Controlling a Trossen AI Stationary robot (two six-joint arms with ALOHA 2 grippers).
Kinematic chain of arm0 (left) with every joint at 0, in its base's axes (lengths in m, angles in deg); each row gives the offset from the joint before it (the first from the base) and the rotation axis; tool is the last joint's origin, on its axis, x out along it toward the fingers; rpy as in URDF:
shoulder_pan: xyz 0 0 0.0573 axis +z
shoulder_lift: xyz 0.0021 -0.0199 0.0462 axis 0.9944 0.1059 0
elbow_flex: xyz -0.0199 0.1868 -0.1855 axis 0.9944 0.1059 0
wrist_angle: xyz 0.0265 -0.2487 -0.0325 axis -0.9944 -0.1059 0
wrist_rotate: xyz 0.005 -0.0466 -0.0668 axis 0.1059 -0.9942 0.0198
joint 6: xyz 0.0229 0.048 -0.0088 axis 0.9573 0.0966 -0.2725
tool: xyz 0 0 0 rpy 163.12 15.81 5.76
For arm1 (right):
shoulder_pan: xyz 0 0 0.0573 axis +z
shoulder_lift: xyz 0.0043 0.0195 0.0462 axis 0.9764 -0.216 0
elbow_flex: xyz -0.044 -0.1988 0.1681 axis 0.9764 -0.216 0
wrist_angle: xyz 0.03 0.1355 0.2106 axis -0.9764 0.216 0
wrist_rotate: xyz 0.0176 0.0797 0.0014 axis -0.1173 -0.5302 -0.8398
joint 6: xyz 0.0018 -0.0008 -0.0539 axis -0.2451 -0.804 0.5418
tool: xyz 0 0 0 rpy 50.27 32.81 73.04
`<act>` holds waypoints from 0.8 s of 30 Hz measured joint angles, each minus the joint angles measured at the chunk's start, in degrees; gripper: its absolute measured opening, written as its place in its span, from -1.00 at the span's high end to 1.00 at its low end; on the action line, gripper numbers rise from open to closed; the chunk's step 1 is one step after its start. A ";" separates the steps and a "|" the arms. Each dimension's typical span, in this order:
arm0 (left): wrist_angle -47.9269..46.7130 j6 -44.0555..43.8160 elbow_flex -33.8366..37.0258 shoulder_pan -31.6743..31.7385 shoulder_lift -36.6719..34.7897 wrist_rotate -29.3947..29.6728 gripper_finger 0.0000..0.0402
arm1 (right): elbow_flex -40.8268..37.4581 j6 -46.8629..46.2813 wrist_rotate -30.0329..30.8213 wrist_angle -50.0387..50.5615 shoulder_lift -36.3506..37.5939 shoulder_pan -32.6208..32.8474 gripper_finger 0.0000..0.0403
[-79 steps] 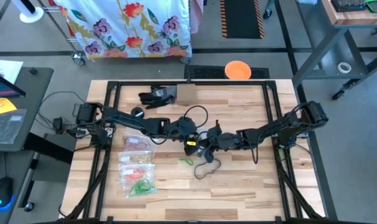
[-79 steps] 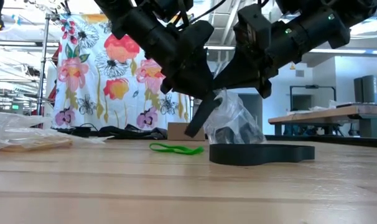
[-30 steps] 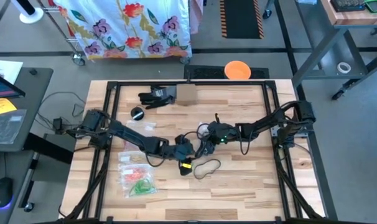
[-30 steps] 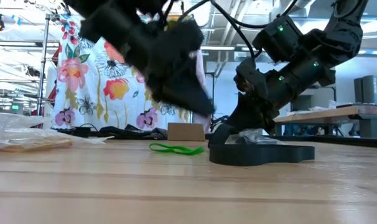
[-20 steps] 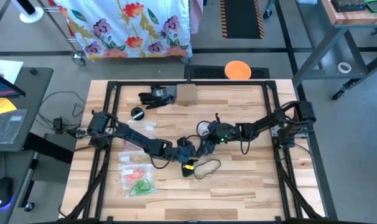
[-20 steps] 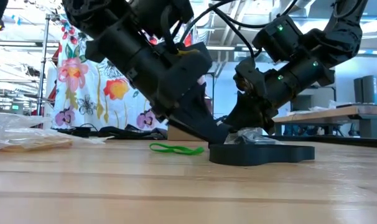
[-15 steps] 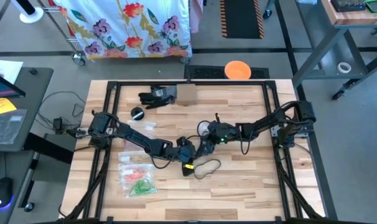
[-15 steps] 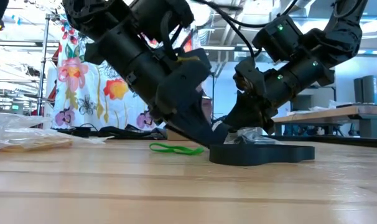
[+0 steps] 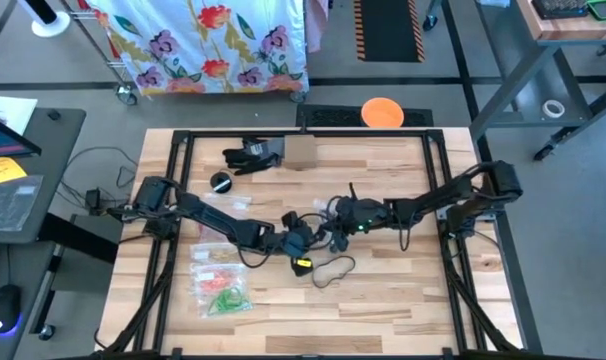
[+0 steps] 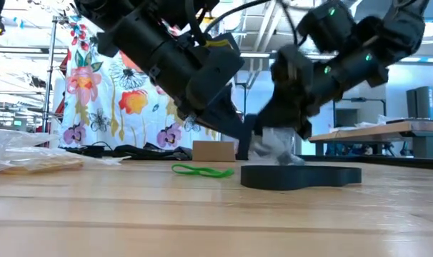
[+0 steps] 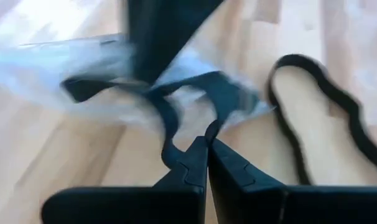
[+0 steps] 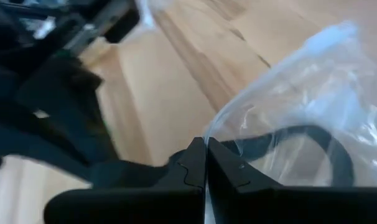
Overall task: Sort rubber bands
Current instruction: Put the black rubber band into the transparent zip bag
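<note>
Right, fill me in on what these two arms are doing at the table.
Both arms meet mid-table over a clear plastic bag with dark rubber bands inside. The right end effector is shut on the bag's edge, lifting it. The left end effector is shut on a dark band at the bag. A green rubber band lies loose on the table.

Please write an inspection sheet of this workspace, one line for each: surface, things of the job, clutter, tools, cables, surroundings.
Surface: wooden table, black frame around it.
Job's things: green rubber band on the wood; large black band beside it; filled clear bags near the left edge; one clear bag with dark bands at the centre.
Clutter: small cardboard box, black glove, round black object.
Tools: left tool shut on a black band at the bag; right tool shut on the clear bag.
Cables: black cables left of the table.
Surroundings: flowered cloth, orange disc, neighbouring table.
</note>
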 joint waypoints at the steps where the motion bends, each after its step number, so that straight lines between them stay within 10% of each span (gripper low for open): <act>1: -0.94 0.02 0.00 -0.06 -0.36 0.70 0.99 | 0.06 0.08 0.19 0.80 1.13 0.45 1.00; 11: 1.32 7.16 0.00 -2.11 -8.69 9.04 1.00 | 0.07 -0.27 4.92 8.74 4.96 2.07 1.00; 24: 6.31 7.84 0.01 1.77 -8.09 5.51 1.00 | 0.33 -2.47 6.95 1.80 4.99 4.81 1.00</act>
